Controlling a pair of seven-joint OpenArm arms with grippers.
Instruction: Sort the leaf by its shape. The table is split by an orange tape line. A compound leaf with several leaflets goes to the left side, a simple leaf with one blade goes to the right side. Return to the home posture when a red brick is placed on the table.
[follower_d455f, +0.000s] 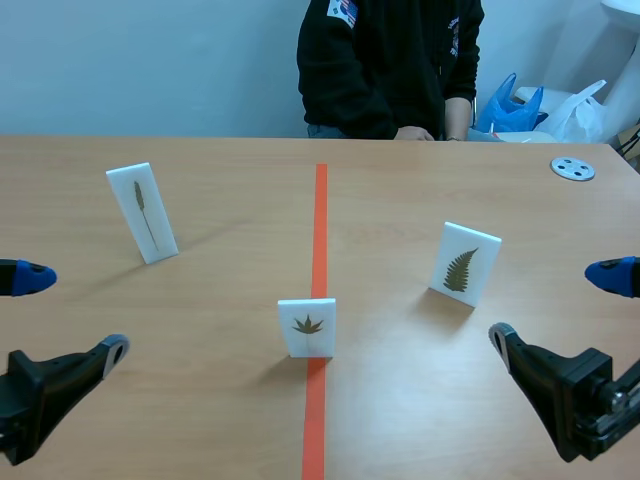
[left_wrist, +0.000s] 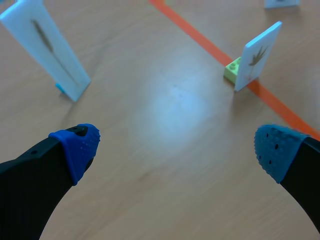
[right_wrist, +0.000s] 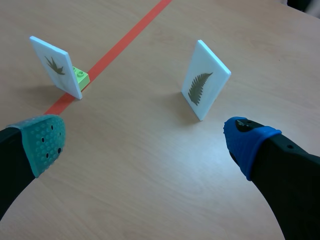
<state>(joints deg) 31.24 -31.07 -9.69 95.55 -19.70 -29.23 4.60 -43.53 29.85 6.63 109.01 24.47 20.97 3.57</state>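
Note:
Three white cards stand upright on the table. The one with a narrow single-blade leaf (follower_d455f: 142, 212) (left_wrist: 47, 47) is on the left side. A small card with a star-shaped, several-lobed leaf (follower_d455f: 307, 327) (left_wrist: 257, 55) (right_wrist: 55, 66) stands on the orange tape line (follower_d455f: 319, 230), propped by a green brick (left_wrist: 232, 70) (right_wrist: 80, 77). The fern-leaf card (follower_d455f: 465, 263) (right_wrist: 204, 80) is on the right side. My left gripper (follower_d455f: 70, 315) (left_wrist: 175, 150) hangs open low at the near left, holding nothing. At the near right my right gripper (follower_d455f: 555, 305) (right_wrist: 145, 142) is open too, short of the fern card.
A person in a dark top (follower_d455f: 390, 65) sits across the table, a hand resting on the far edge. A round grey disc (follower_d455f: 572, 168) lies at the far right. Blue and white bags (follower_d455f: 525, 108) sit behind the table.

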